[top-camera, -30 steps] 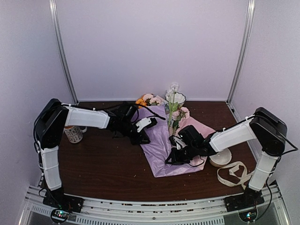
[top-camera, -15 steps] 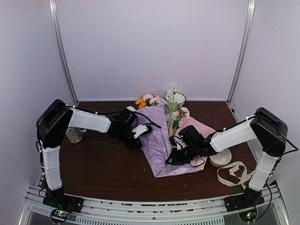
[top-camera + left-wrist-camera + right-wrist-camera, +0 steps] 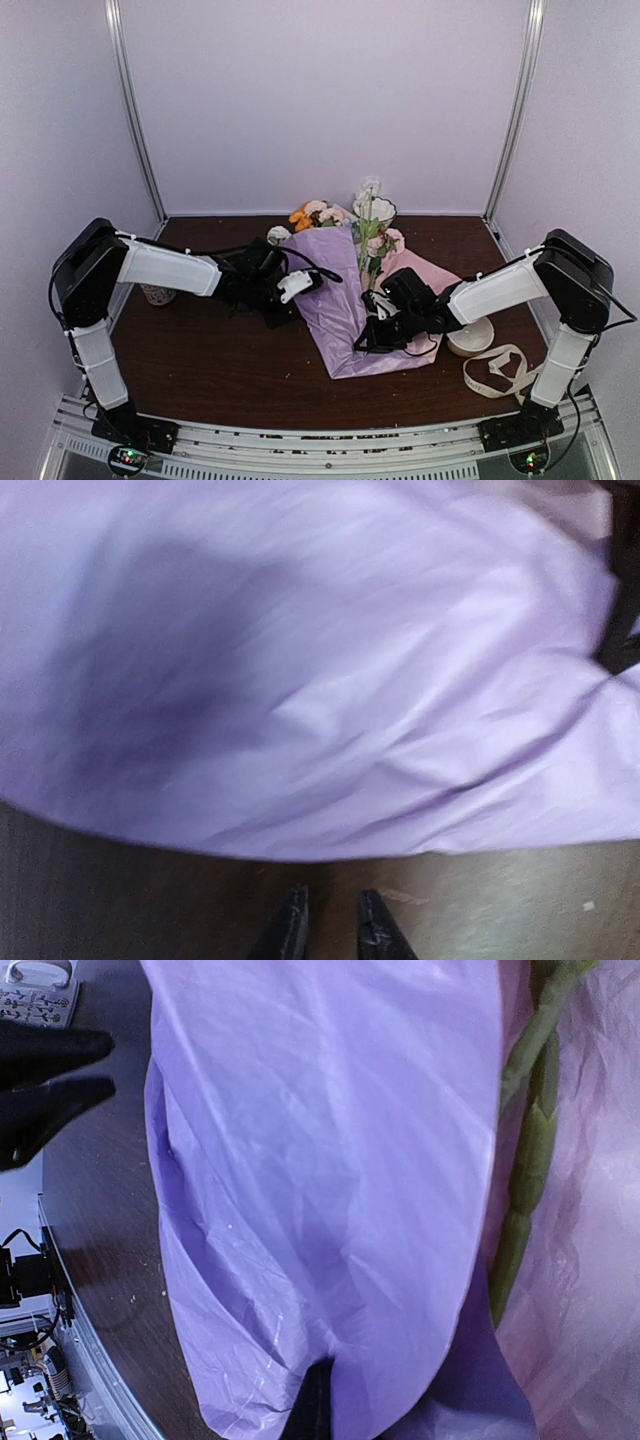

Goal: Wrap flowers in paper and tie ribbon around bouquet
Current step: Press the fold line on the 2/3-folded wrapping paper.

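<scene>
The dark wooden table fills the floor of the booth. The paper is spread across its middle, reaching toward 3 o'clock. It lies lilac side up with a pale pink strip showing along its right edge, and its left part is humped up off the wood. The flowers rise from the sheet toward 12 o'clock, and one green stem lies on the crinkled surface. Loose blooms, orange and pink, sit at the paper's far corner, about 11 o'clock. The ribbon lies in loops at 4 o'clock, just beside a white bowl. A mug stands at 9 o'clock, half hidden by the left arm.

The left gripper sits low at the sheet's 9 o'clock edge – tips slightly parted, with only wood between them. The right gripper is pressed together under the paper's fold – I cannot tell whether it pinches the sheet.
</scene>
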Robot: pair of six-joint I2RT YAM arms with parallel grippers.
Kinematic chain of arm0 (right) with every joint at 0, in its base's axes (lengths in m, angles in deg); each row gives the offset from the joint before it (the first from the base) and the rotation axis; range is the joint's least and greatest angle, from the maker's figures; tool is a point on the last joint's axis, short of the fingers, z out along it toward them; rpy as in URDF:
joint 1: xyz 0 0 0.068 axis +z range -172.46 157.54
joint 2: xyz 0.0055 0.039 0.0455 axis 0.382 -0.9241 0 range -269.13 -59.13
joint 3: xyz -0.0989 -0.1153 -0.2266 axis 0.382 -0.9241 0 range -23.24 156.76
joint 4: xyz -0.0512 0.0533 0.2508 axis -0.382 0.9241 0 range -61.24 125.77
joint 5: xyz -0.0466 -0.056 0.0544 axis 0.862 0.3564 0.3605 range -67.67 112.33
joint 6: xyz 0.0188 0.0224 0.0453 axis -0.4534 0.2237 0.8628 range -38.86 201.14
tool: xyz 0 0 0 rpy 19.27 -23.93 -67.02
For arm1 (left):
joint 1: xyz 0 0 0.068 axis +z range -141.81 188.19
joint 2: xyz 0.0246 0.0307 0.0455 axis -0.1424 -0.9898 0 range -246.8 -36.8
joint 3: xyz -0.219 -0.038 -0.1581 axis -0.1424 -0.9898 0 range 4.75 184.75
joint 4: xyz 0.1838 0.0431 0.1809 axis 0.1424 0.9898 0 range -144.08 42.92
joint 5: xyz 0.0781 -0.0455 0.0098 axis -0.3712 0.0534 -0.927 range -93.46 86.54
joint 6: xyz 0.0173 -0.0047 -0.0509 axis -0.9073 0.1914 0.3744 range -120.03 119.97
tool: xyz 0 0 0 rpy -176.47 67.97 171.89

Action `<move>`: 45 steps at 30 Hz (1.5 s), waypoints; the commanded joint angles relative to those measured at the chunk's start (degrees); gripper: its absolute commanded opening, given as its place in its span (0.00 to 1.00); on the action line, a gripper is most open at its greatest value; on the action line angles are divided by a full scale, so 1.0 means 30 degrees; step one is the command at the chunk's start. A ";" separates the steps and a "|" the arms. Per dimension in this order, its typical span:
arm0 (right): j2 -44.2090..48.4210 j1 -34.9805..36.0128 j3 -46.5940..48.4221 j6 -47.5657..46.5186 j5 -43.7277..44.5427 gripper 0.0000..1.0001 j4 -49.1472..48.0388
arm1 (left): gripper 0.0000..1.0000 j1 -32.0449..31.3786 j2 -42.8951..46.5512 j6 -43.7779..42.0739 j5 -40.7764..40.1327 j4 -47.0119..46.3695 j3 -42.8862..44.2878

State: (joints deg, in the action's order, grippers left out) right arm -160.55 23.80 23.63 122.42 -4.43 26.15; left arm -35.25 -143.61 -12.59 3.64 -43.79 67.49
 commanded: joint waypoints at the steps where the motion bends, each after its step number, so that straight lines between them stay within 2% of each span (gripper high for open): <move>1: 0.0195 0.0115 -0.0370 -0.0128 0.0366 0.00 0.1175 | 0.21 -0.1630 0.0312 -0.1481 0.2641 -0.1670 0.0411; 4: 0.0249 0.0116 -0.0432 -0.0135 0.0397 0.00 0.1170 | 0.21 -0.1693 -0.0604 -0.1371 0.2974 -0.1163 0.1310; 9: 0.0343 0.0137 -0.0476 -0.0103 0.0467 0.00 0.1145 | 0.20 -0.1692 -0.2466 -0.1958 0.1938 0.1374 0.2986; 19: 0.0429 0.0142 -0.0467 -0.0249 0.0484 0.00 0.1400 | 0.19 -0.0951 -0.2039 -0.1456 -0.0337 0.1610 0.1559; 25: 0.0454 0.0159 -0.0536 -0.0301 0.0484 0.00 0.1451 | 0.21 -0.0491 -0.0692 -0.1772 0.1431 0.1048 0.1944; 31: 0.0469 0.0162 -0.0535 -0.0234 0.0498 0.00 0.1404 | 0.30 -0.0491 -0.1214 -0.1596 0.2381 0.1223 0.5804; 34: 0.0528 0.0170 -0.0521 -0.0225 0.0542 0.00 0.1457 | 0.36 -0.0490 -0.2609 -0.0790 -0.0314 0.0840 0.8095; 37: 0.0528 0.0213 -0.0457 -0.0154 0.0548 0.00 0.1499 | 0.37 -0.0491 -0.4579 -0.0743 -0.2737 0.1471 1.0464; 41: 0.0594 0.0277 -0.0341 -0.0162 0.0683 0.00 0.1706 | 0.37 -0.0490 -0.7172 -0.0890 -0.3009 0.3443 1.3564; 45: 0.0850 0.0410 0.0171 -0.0429 0.1073 0.03 0.2391 | 0.37 -0.0490 -0.8477 -0.0560 -0.2561 0.3866 1.4461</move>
State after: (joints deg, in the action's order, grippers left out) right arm -159.55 24.15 23.32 122.00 -3.58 27.90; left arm -36.81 -165.44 -15.76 -3.23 -36.93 108.67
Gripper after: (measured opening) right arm 0.006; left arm 0.372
